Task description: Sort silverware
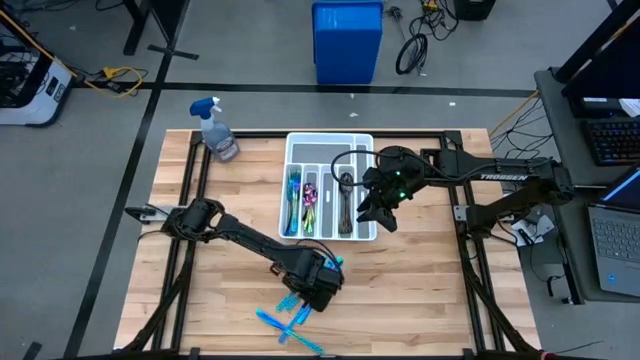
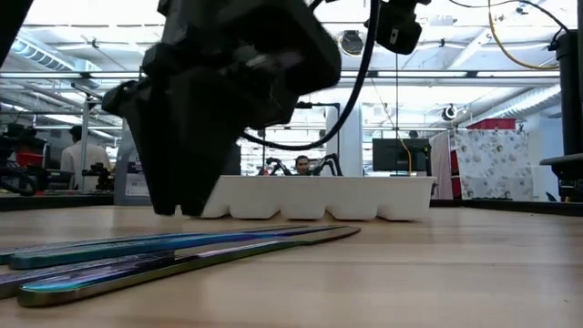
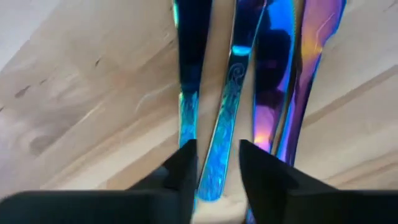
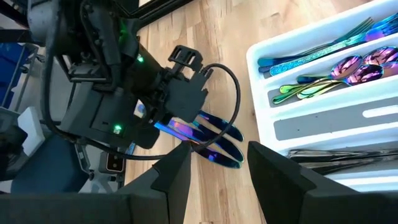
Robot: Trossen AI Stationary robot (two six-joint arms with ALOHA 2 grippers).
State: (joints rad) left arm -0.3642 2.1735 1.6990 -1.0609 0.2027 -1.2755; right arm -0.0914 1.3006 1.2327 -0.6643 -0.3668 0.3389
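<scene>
Several loose pieces of silverware (image 1: 290,318) lie side by side on the wooden table near its front edge; the low view shows them flat on the wood (image 2: 182,248). My left gripper (image 3: 217,147) points down over their handle ends. It is open, and its fingers stand on either side of a teal patterned handle (image 3: 222,118). Beside that handle lie iridescent blue and purple knives (image 3: 292,68). The white tray (image 1: 330,137) holds teal forks (image 4: 317,55), rainbow spoons (image 4: 336,74) and dark spoons (image 4: 339,158). My right gripper (image 4: 217,186) hangs open above the tray's right side.
A spray bottle (image 1: 218,130) stands at the table's far left corner. A blue bin (image 1: 347,40) is on the floor beyond the far edge. A person (image 2: 302,166) sits in the room behind. Bare wood (image 1: 430,300) stretches to the right of the loose pieces.
</scene>
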